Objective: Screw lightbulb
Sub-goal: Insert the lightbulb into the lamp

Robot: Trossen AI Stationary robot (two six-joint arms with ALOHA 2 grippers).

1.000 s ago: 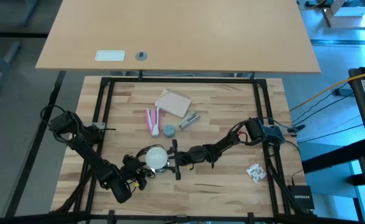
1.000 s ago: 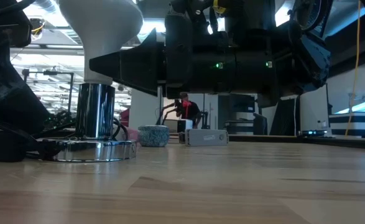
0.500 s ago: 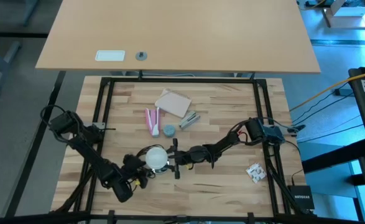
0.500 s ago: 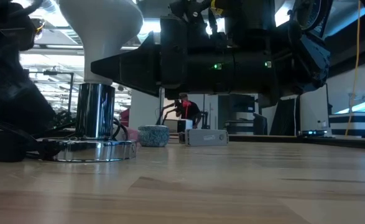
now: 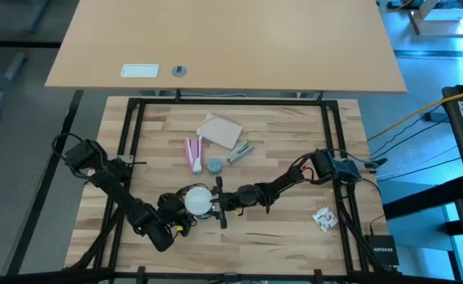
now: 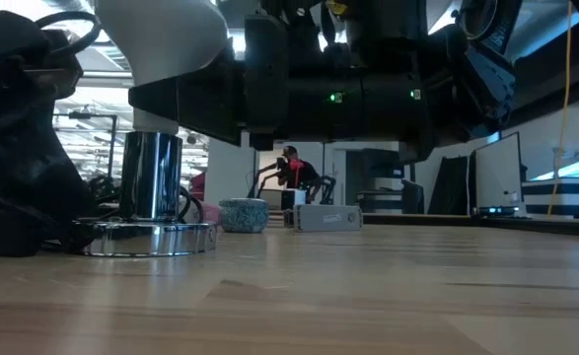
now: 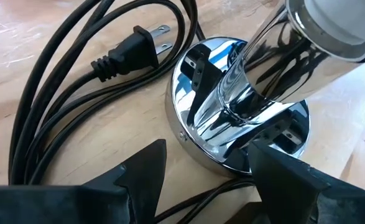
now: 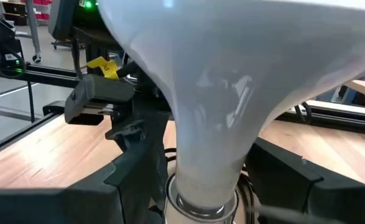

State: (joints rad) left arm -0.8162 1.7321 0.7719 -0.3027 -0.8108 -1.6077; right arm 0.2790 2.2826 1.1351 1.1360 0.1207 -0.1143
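The lightbulb is white and stands upright, dome up, its screw base in the socket of a chrome lamp stand. The stand has a round mirror foot. My right gripper reaches in level from the table's right and is part open around the lightbulb. My left gripper slants down at the stand from the near left. It is open, one finger on each side of the foot's near rim. My right gripper has the lightbulb's tapering neck between its two fingers, just above the silvery screw base. The fingers lie level, coming from the table's right. The lightbulb stays upright on the stand. My left gripper: I cannot tell whether its fingers touch the foot.
A black cord with a plug lies coiled beside the foot. Farther back lie a pink object, a light-blue cap, a tan card and a silver tool. A small packet lies at the right.
My left gripper has swung a little toward the lamp stand, staying open. The lightbulb and the stand have kept their place.
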